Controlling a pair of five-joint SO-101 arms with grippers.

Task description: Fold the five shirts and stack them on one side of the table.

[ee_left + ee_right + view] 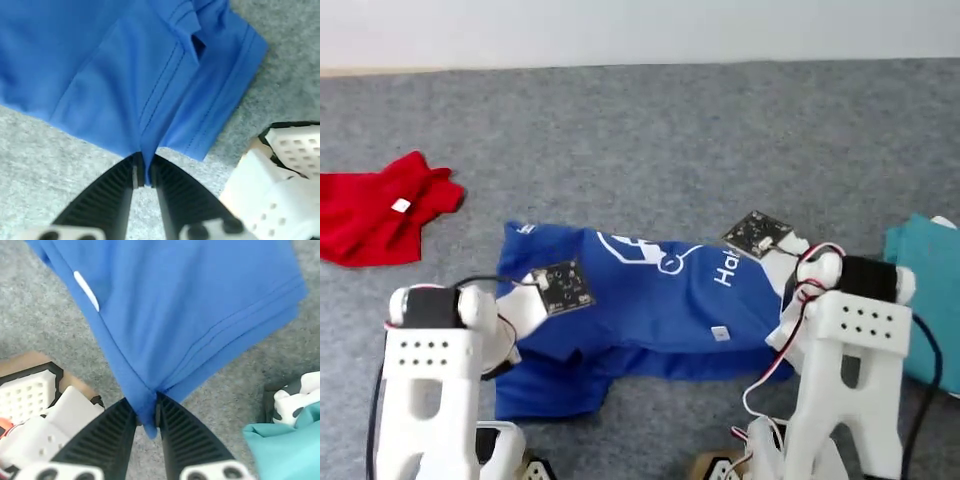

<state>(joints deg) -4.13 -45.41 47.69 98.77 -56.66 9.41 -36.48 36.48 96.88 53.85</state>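
Observation:
A blue shirt (650, 300) with white print lies across the grey table between the two arms, partly folded over. My left gripper (143, 176) is shut on the blue shirt's (125, 75) edge, pinching a fold of cloth. In the high view that arm stands at the shirt's left end (520, 310). My right gripper (146, 419) is shut on a corner of the blue shirt (190, 305), at its right end in the high view (788, 310). A white tag (86, 290) shows on the cloth. A red shirt (380, 210) lies crumpled at the far left.
A teal shirt (925, 290) sits at the table's right edge, close to the right arm, and its corner (285, 450) is near the right gripper. Bare grey table (670, 140) stretches behind the blue shirt. The arm bases stand at the front edge.

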